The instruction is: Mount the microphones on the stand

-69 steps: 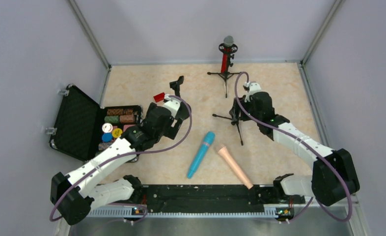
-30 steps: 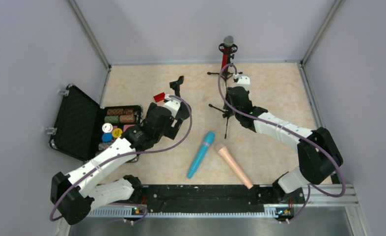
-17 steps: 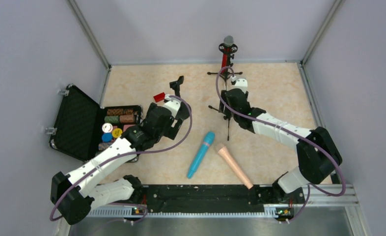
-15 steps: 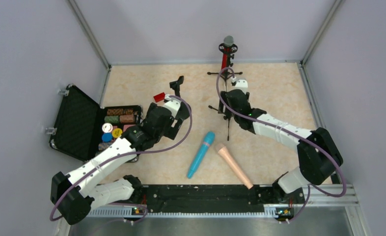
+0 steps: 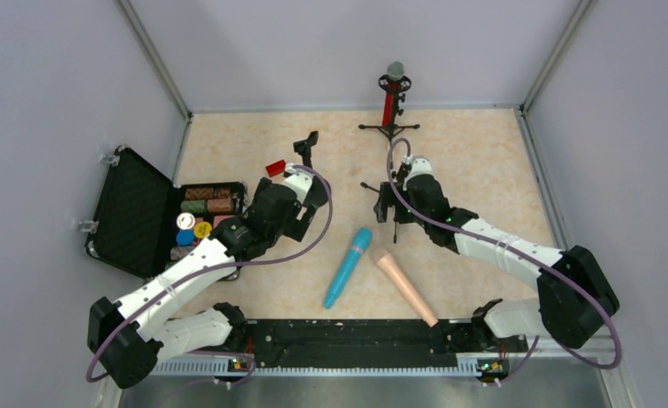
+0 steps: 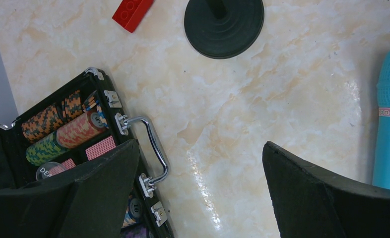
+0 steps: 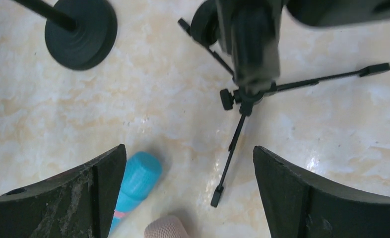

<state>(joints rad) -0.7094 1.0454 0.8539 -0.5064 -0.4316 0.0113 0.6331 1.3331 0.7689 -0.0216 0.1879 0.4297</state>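
The left claw (image 6: 199, 145) and right claw (image 7: 188, 148) both gape wide, empty. The top of the tripod stand (image 7: 246, 94) is blurred and cropped in the right wrist view.

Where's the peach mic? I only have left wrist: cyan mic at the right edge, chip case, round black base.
Observer: The peach-pink microphone lies flat just right of the cyan-blue microphone, with their heads close together.
Operator: Any mic on a stand yet?
Observer: One. The glittery red microphone stands upright in the far tripod stand by the back wall.
Operator: Right gripper?
Observer: The right gripper is open and holds nothing. It hovers over the near tripod stand, which has no microphone in it.
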